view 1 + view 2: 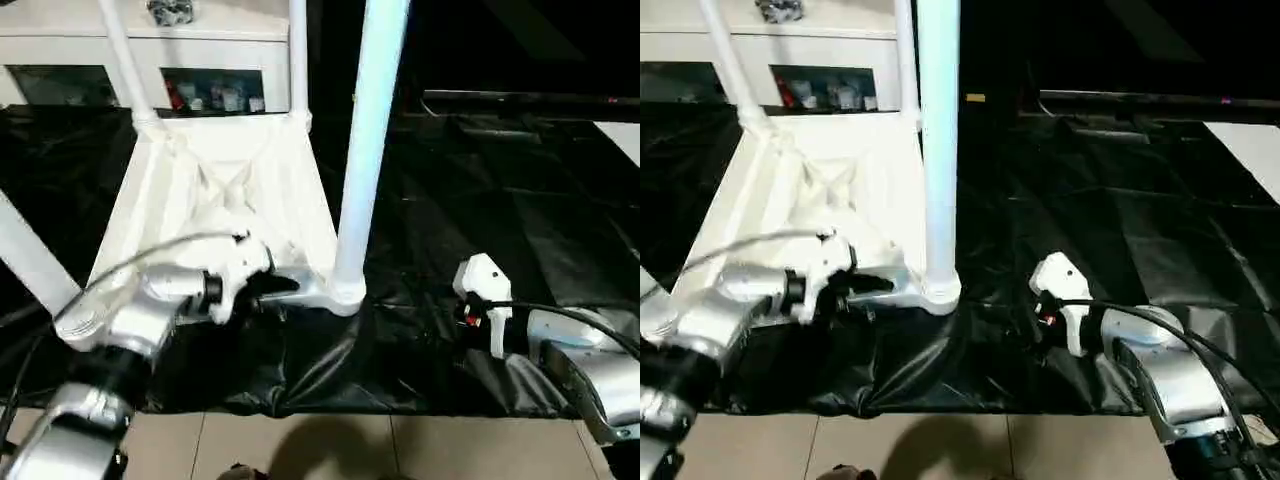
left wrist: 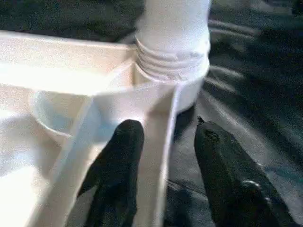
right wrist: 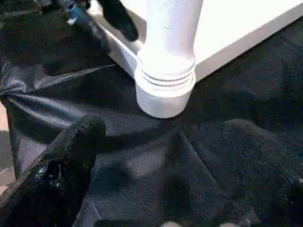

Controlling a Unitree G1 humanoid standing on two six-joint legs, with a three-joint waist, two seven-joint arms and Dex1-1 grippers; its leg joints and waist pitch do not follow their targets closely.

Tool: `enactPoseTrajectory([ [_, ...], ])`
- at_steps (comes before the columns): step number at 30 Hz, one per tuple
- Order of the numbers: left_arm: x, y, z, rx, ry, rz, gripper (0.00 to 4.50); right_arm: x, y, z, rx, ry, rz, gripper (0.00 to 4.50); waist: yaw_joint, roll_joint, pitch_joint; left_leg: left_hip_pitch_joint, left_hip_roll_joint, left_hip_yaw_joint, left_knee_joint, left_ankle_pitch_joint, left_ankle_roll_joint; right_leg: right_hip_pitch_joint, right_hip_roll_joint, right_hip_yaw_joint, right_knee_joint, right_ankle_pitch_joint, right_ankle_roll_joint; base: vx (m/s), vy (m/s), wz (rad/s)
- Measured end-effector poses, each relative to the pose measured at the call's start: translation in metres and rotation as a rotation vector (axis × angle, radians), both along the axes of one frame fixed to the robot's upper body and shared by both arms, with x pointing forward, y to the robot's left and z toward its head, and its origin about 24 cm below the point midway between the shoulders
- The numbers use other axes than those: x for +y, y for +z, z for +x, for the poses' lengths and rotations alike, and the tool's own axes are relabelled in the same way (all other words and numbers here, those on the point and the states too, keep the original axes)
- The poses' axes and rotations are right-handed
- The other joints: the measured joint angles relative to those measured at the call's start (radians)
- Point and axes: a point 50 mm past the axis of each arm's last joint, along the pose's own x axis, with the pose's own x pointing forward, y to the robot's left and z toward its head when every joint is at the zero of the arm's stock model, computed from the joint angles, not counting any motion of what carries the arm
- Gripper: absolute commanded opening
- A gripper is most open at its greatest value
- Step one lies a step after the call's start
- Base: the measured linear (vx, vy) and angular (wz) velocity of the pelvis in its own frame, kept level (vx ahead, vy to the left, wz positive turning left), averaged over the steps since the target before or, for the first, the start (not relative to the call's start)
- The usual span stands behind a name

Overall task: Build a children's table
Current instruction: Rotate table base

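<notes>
Nearest the robot lies a strip of pale tiled floor (image 1: pixel 330 445), then the crinkled black plastic sheet (image 1: pixel 470 250) on which everything rests. On that sheet the white plastic rectangular tabletop (image 1: pixel 235 200) lies upside down, its ribbed underside up.

The left gripper (image 2: pixel 165 142) sits at the tabletop's near rim, next to the near right corner. Its two black fingers straddle the thin upright rim wall, one inside, one outside on the sheet side, with gaps on both sides, so they stand partly spread and not yet pinching.

Just beyond those fingers the long white tubular leg (image 1: pixel 368 140) stands upright in the corner socket, its long axis vertical, its ribbed flared end seated at the socket mouth.

The right gripper (image 3: pixel 161 156) hovers over bare sheet on the open side of that leg, fingers spread wide, holding nothing, the leg's foot straight ahead between them. It has free room to advance; the left arm is nearer the rim.

Farther off, two more legs rise from the far corners, and another leans at the left. Behind stands a white cabinet with glass doors (image 1: pixel 150 60).
</notes>
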Motion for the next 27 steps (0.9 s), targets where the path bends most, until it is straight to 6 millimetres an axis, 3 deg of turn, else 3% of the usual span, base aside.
enactPoseTrajectory([
  [19,0.0042,0.0020,0.0052,0.012,-0.119,0.086,0.46,0.0001,-0.0016,-0.0014,0.017,0.013,-0.018,4.50,0.001,0.010,-0.006,0.004,0.000,0.001,0.000,0.000,0.000,0.002,-0.001,0.000,0.001,0.004,-0.006,0.000,0.000,0.00],
  [21,0.0051,0.0013,0.0057,0.019,-0.117,0.093,0.15,0.0002,-0.0016,-0.0014,0.017,0.014,-0.018,4.50,0.000,0.012,-0.007,0.006,0.000,0.001,-0.001,0.000,0.000,0.003,-0.001,0.000,0.001,0.001,-0.002,0.000,0.000,0.00],
  [27,0.0089,0.0010,0.0060,0.058,-0.099,0.095,0.01,0.0003,-0.0017,-0.0014,0.017,0.015,-0.019,4.50,-0.005,0.013,-0.008,0.008,0.000,0.000,-0.001,0.000,0.000,0.002,-0.001,-0.001,0.001,0.001,-0.001,0.000,0.000,0.00],
])
